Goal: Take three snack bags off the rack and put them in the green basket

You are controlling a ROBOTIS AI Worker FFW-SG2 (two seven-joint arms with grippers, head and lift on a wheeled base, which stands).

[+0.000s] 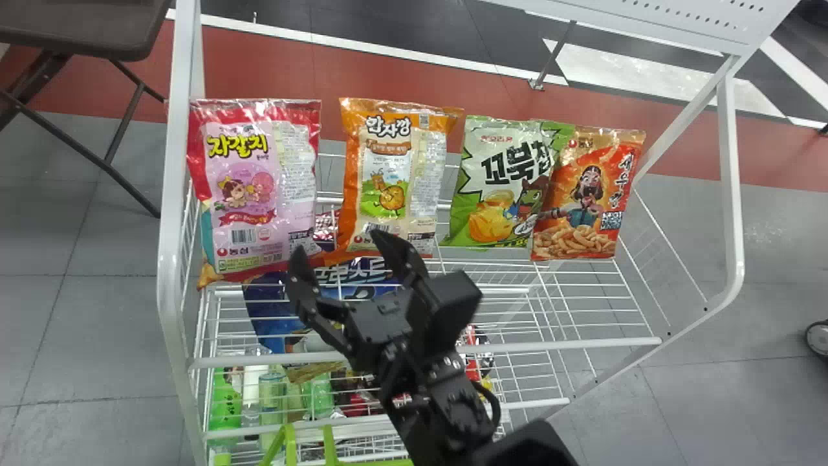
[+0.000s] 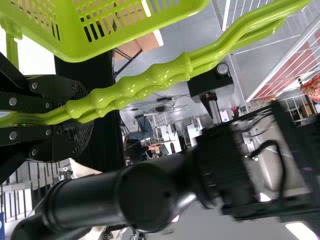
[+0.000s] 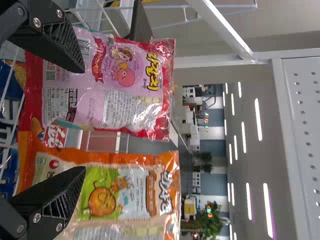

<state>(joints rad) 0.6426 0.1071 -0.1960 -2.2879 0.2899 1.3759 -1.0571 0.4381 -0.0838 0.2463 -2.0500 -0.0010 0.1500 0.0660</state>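
Snack bags (image 1: 504, 184) face us in a row on the rack (image 1: 171, 226). Our right gripper (image 1: 339, 248) has its fingers spread in front of the pink bag (image 1: 249, 188) and the orange bag (image 1: 394, 178); we should centre on 1 of them, ease in around it without shoving it back, squeeze lightly, then lift clear of its neighbour. Our left gripper (image 2: 87, 117) is clamped on the green basket's handles (image 2: 175, 70); we should hold those steady. We count 4 front bags, 1 rack, 1 basket (image 2: 85, 52).
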